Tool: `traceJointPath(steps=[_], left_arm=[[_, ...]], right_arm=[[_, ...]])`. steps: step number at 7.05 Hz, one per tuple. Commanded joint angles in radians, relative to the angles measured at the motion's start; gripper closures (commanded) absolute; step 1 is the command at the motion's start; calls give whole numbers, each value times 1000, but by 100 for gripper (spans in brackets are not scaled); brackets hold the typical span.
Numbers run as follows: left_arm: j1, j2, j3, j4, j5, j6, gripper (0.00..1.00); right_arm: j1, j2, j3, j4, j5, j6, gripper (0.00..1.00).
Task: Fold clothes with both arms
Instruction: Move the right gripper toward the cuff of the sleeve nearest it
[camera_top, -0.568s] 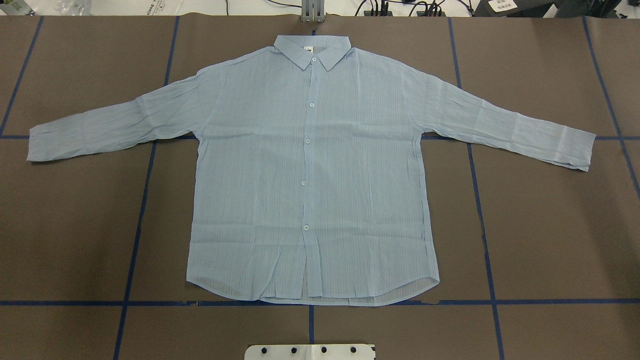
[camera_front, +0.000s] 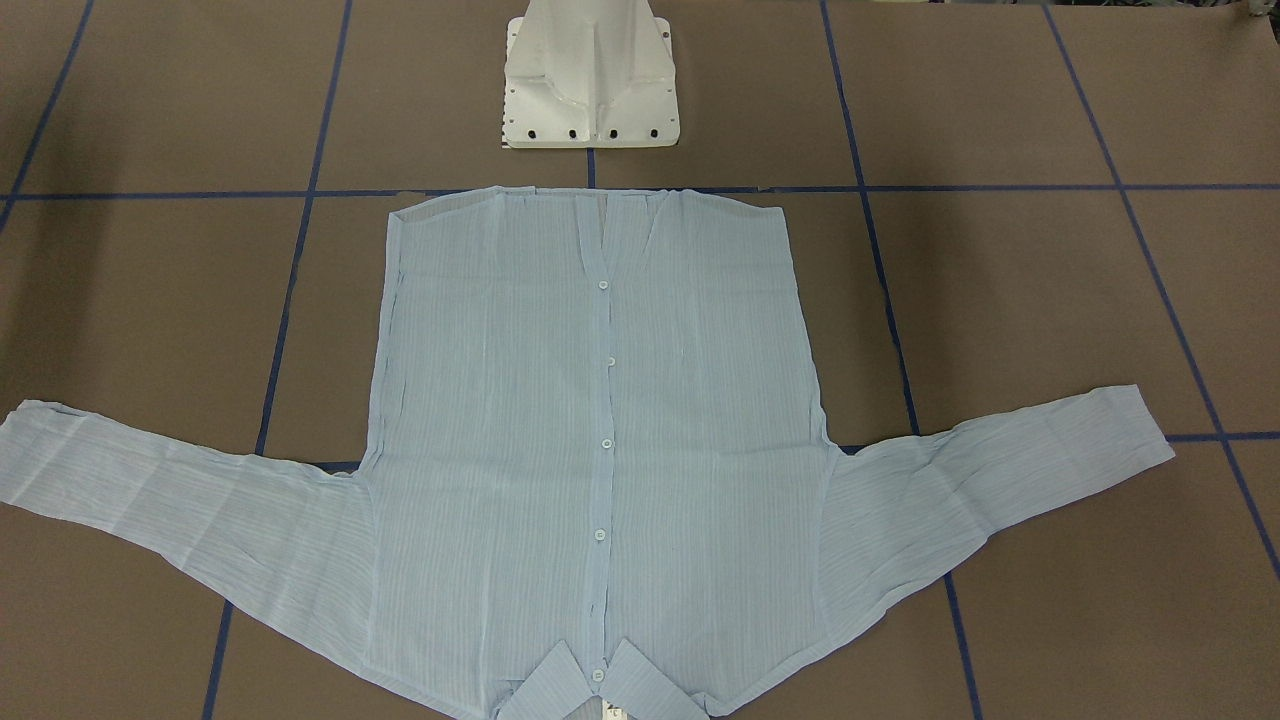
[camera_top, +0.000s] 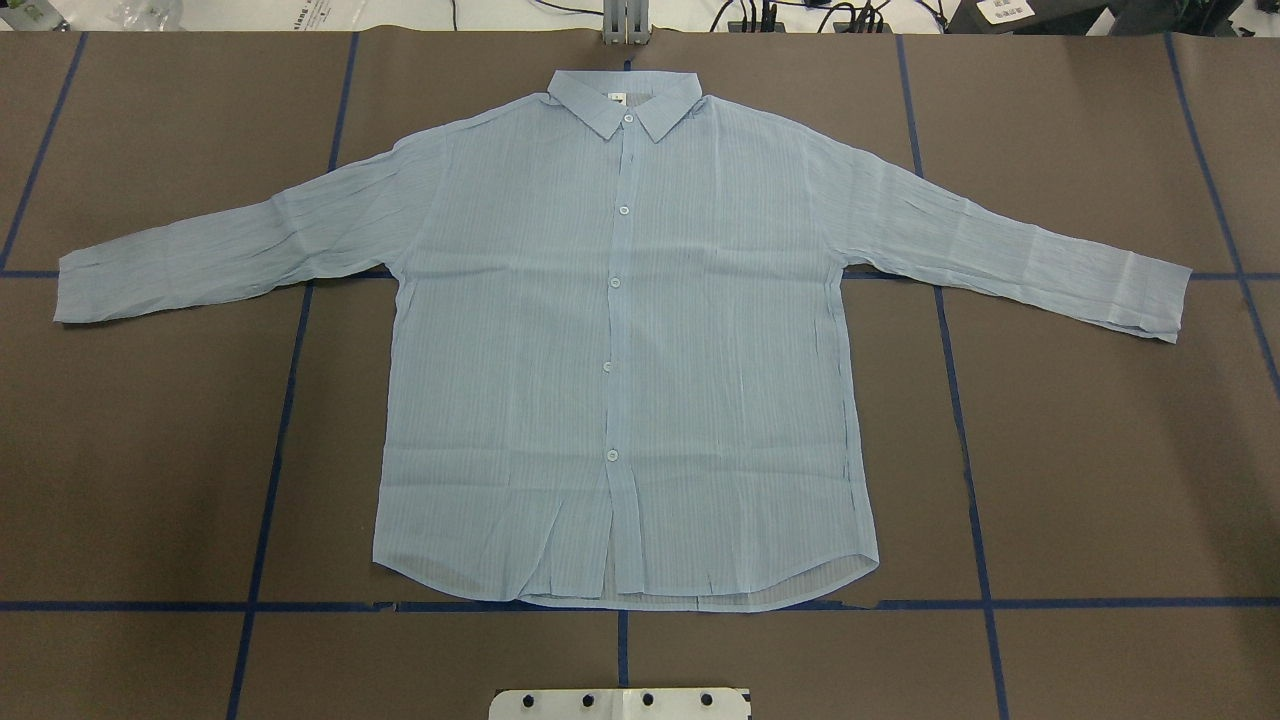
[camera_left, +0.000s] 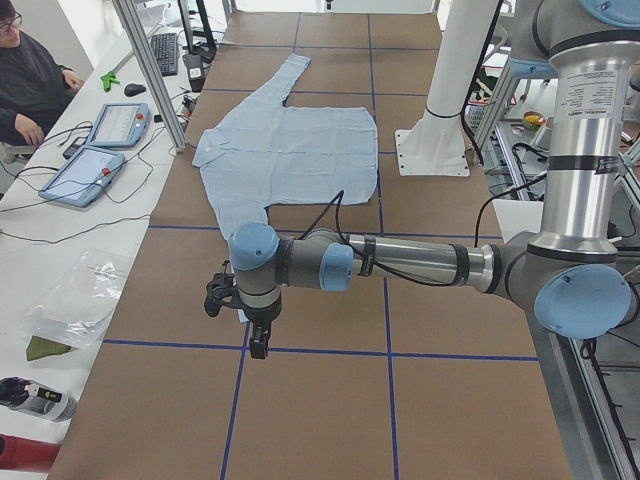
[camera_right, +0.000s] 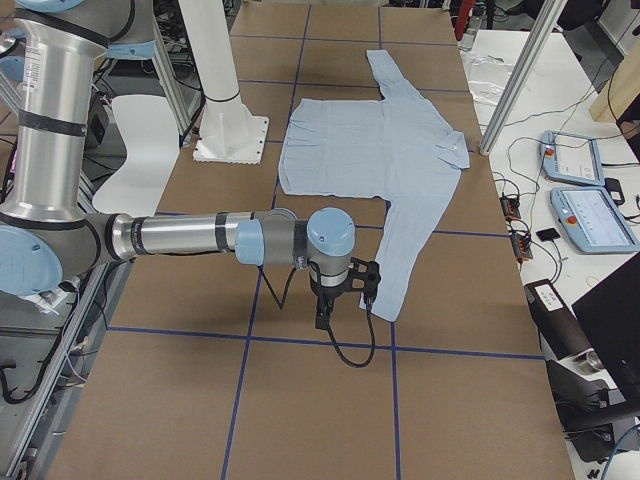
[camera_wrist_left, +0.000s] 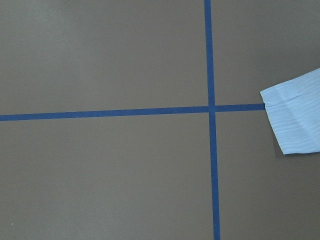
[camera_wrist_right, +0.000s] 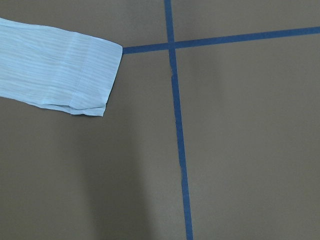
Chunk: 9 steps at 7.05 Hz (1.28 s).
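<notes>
Pale-blue shirt (camera_top: 620, 350) lies spread flat, jaws hovering beyond each cuff (camera_wrist_left: 295, 120).

The shirt (camera_top: 620, 340) is laid flat on the surface (camera_top: 1100, 450), hem towards the pedestal base (camera_top: 620, 703), collar (camera_top: 625, 95) away from it, sleeves spread sideways. The left claw (camera_left: 258, 345) and right claw (camera_right: 322, 316) are positioned above the surface, each near the cuff on its own side.
</notes>
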Motion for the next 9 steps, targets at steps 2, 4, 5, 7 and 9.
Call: traceJointPath(steps=[2, 4, 5, 7, 9], left_arm=[[7, -19, -79, -1, -17, -8, 0], [7, -19, -123, -7, -98, -8, 0], [27, -21, -121, -51, -103, -8, 0], [39, -4, -67, -171, -165, -10, 0], [39, -30, -46, -182, -187, -14, 0]], right_arm=[[-2, 15, -2, 5, -3, 2, 0], [-5, 55, -4, 57, 13, 3, 0], [-23, 59, -25, 78, 23, -1, 0], [-63, 96, -222, 339, 98, 2, 0], [-132, 137, -351, 533, 96, 153, 0]])
